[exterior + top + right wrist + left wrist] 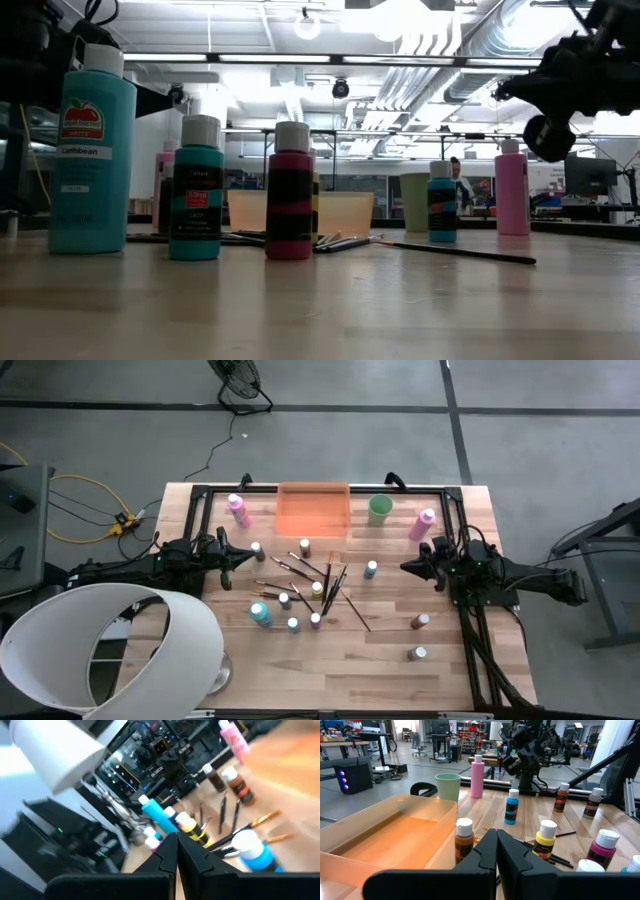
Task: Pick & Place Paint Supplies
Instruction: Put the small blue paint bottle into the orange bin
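**Both arms idle, paints scattered on the table**

Nearest the front edge stand two brown paint bottles (420,622). Mid-table, paintbrushes (330,585) lie crossed among small teal, pink and yellow bottles. The left gripper (247,556) and right gripper (408,567) flank them, both clenched and holding nothing. Farthest back sit the orange tray (313,508), the green cup (379,509) and two tall pink bottles (239,510).

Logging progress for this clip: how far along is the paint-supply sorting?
Nothing looks done: the orange tray holds nothing. Nothing is in hand; the left tool and right tool are shut on nothing. Left to do: every bottle and brush lies on the table.
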